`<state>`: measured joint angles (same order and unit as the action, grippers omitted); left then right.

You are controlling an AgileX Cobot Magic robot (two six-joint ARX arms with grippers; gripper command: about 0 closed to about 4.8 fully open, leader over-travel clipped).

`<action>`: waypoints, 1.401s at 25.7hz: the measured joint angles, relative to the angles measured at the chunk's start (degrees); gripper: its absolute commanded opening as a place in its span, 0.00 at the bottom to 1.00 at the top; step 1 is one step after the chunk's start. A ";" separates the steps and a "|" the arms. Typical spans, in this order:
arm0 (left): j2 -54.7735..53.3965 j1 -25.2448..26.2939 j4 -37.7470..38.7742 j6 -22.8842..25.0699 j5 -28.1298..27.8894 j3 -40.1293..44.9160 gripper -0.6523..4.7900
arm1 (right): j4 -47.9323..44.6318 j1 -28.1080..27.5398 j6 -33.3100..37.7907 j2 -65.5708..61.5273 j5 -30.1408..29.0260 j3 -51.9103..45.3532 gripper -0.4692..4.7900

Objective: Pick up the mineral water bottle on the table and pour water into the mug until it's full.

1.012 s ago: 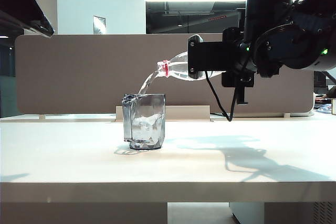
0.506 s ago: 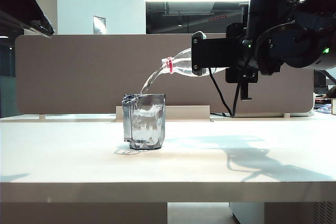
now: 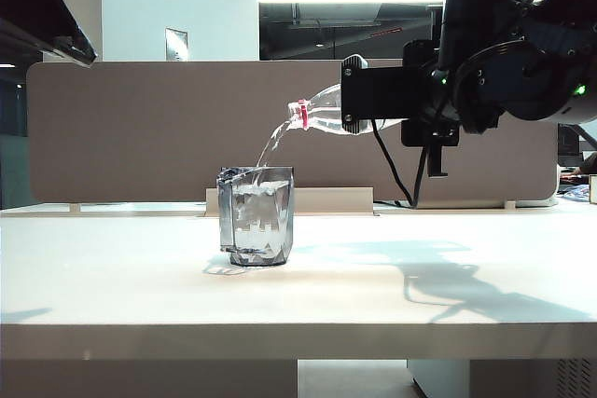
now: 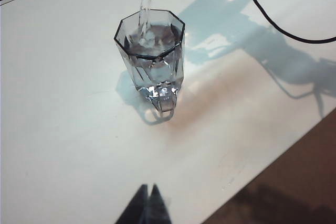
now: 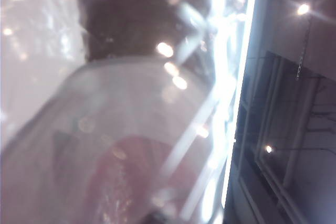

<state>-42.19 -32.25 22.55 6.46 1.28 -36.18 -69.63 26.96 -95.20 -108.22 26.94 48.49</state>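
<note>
Since a second ago my right gripper [image 3: 359, 100] has drifted slightly right and up, and the mug [image 3: 256, 216] has filled further. The gripper's jaws are clamped on the bottle [image 3: 322, 116], held high above the table [image 3: 298, 291] at about two o'clock from the mug in the exterior view. The bottle lies nearly level, its mouth tipped down toward nine o'clock, the red neck ring just clear of the gripper. Water [image 3: 270, 148] arcs from the mouth down into the mug's open top. In the right wrist view the bottle [image 5: 121, 145] fills most of the picture, blurred, its red label showing.

The mug stands upright on the white table, left of centre, water close to its rim, with the brown panel [image 3: 140, 128] behind it. In the left wrist view the mug [image 4: 152, 61] sits at twelve o'clock from my left gripper [image 4: 147, 205], well apart from it. That gripper's two dark fingertips lie pressed together, holding nothing. A black cable [image 3: 392, 174] hangs below the right arm.
</note>
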 measured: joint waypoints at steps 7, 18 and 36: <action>0.00 0.00 0.00 0.02 0.00 0.00 0.12 | 0.02 0.00 3.45 0.00 0.00 0.07 0.49; 0.00 0.00 0.00 0.02 0.00 0.00 0.12 | 0.02 0.15 13.27 0.00 -0.02 0.09 0.46; 0.00 0.00 0.00 0.00 0.00 0.00 0.12 | 12.48 0.42 77.72 0.04 -4.20 -0.22 0.46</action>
<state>-42.19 -32.25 22.55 6.46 1.28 -36.18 -57.14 27.38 -17.47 -108.18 22.74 48.27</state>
